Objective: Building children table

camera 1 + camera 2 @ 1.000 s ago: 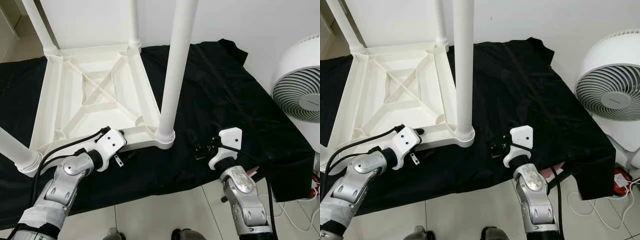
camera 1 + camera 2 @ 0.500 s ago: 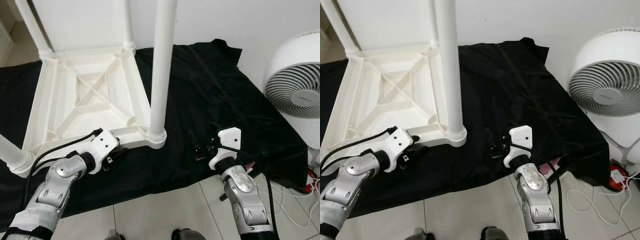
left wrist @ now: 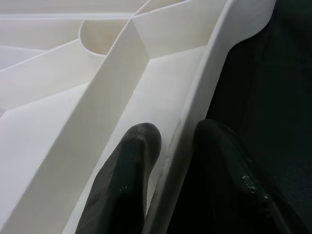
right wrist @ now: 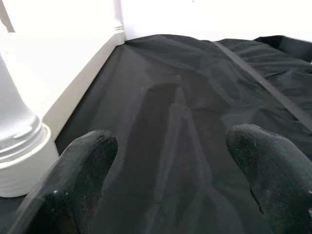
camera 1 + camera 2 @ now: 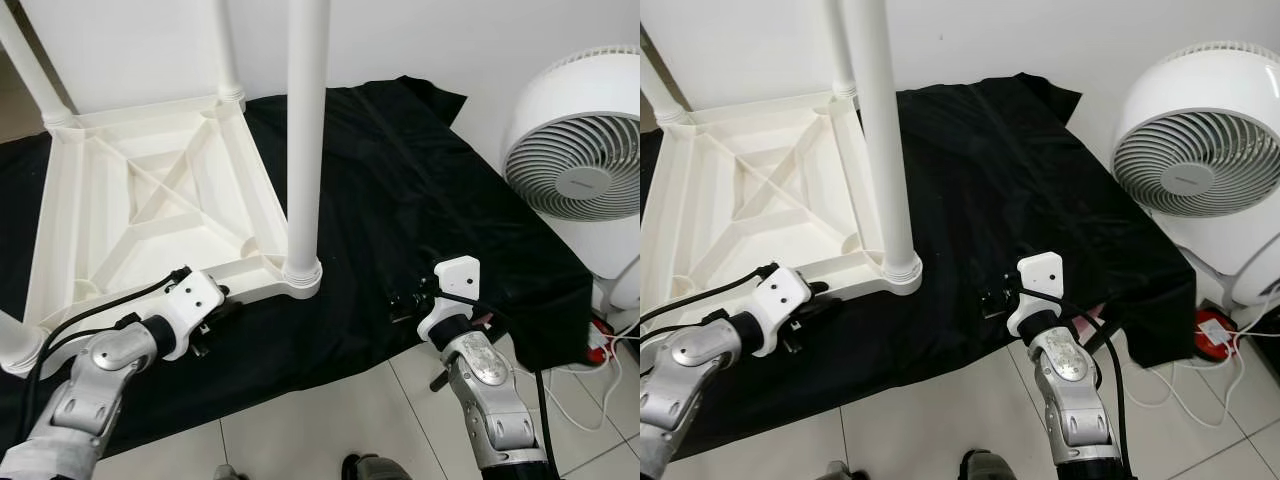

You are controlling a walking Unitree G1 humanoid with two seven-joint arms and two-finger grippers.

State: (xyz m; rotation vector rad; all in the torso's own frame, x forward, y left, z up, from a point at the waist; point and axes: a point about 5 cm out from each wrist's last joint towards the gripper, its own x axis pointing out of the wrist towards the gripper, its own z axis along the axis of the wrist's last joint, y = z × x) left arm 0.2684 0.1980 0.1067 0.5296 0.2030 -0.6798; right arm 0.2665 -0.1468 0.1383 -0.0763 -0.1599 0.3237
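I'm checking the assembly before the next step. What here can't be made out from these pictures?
- Left tool: its fingers straddle the upturned table's rim; left wrist view doesn't settle whether they squeeze it.
- Table legs: tops cut off by the head views' upper edge.
- Near-left leg: cut by the left edge.
- Fan: base cut off at the right edge.

One white children's table (image 5: 150, 205) lies upside down on one black cloth (image 5: 420, 190). Four white legs are up on it: one near the middle (image 5: 305, 140), one at the far corner (image 5: 225, 50), one at the far left (image 5: 25, 65) and one at the near-left corner (image 5: 10, 335). One white fan (image 5: 580, 165) stands at the right. Two grippers are counted: the left gripper (image 3: 170, 146) and the right gripper (image 4: 170, 146). Two shoe tips (image 5: 375, 468) show at the bottom edge.
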